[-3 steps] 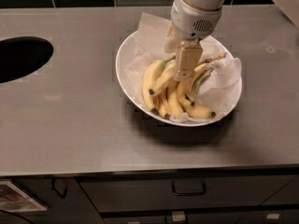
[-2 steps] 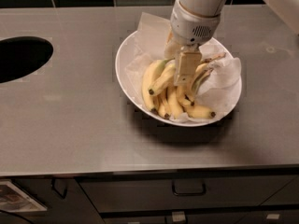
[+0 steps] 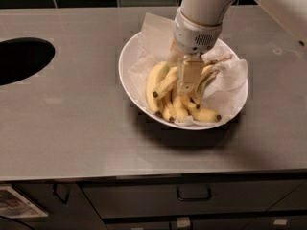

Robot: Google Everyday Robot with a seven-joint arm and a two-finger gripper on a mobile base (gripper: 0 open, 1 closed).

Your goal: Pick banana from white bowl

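The white bowl [image 3: 128, 68] stands on the grey counter, lined with crumpled white paper and holding several bananas. The banana [image 3: 207, 80], slender and greenish-yellow, lies at the right of the pile with its long brownish stem pointing up-right toward the rim. My gripper [image 3: 189, 80] reaches straight down from the white arm into the middle of the pile. It sits right beside the banana's left side and hides part of it. Shorter yellow bananas [image 3: 158, 83] lie bunched to its left and below it.
A dark round opening [image 3: 21, 59] is cut into the counter at the far left. The counter's front edge runs below the bowl, with drawers and handles [image 3: 194, 193] under it. Dark tiles line the wall behind.
My gripper has come down lower into the bowl, deeper among the bananas. The bowl and bananas have not visibly shifted.
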